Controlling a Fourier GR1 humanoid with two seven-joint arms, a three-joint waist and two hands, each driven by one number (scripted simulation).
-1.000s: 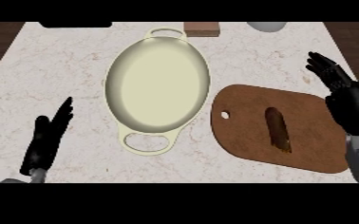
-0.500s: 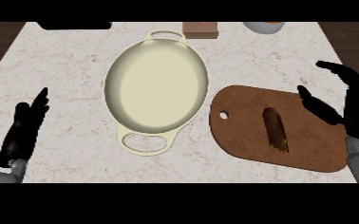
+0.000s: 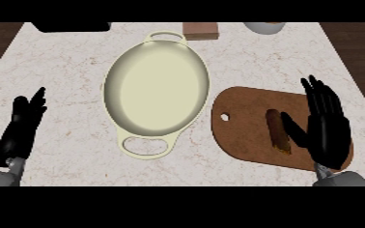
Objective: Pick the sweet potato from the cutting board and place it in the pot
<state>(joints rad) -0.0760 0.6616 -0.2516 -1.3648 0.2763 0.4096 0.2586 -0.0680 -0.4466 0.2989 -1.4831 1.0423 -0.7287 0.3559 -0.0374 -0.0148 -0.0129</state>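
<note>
Marble counter. Left hand at 8 o'clock edge, fingers straight, together. Open counter between it and oval pot at centre. Cutting board at 4 o'clock carries sweet potato. Right hand over board's right end, fingers straight, slightly spread, thumb just beside potato.

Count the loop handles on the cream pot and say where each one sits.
2. One handle is at the pot's far end, the other handle at its near end, toward the robot. None seems hidden.
</note>
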